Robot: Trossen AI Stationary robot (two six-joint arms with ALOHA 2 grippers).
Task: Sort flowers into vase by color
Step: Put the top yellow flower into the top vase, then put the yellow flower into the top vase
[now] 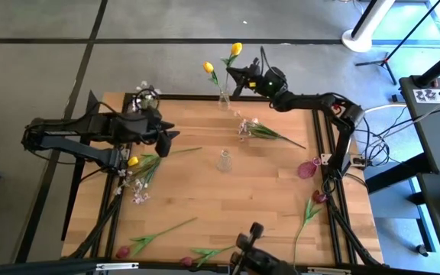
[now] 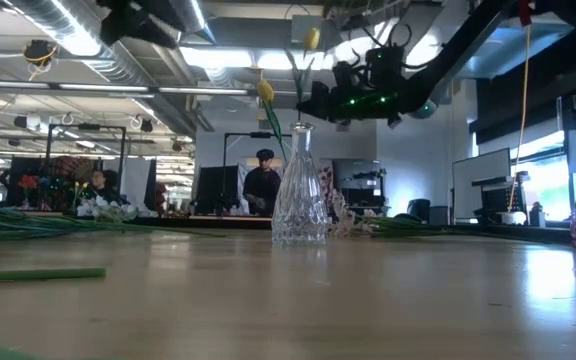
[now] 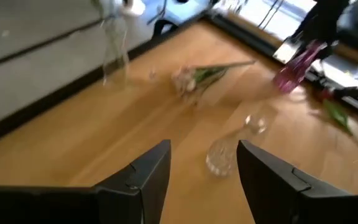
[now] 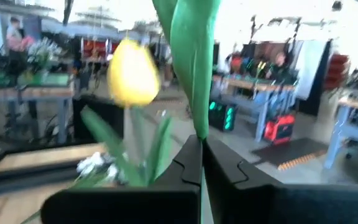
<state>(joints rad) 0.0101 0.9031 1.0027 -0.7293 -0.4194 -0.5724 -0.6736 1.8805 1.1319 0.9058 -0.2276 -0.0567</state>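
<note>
Your right gripper (image 1: 237, 75) sits at the far edge of the table, clenched on the green stem of a yellow tulip (image 1: 236, 49); in the right wrist view the two fingers (image 4: 188, 163) are pinched together with the stem (image 4: 194, 68) rising straight between them. The clear vase (image 1: 223, 98) at that far edge stands just beside the gripper, toward the table's left, and already holds another yellow tulip (image 1: 208, 68). What the next move turns on, as I judge it, is this: the held stem runs roughly upright, its bloom up and away from the table, and the vase mouth lies to the left of and below the gripper, so the stem's lower end must line up over that narrow neck before you lower. Your left gripper (image 1: 168, 137) hovers over the left middle of the table, fingers spread and holding nothing, with a second clear vase (image 3: 221, 155) ahead of it and loose flowers (image 1: 140, 169) lying beside it.
</note>
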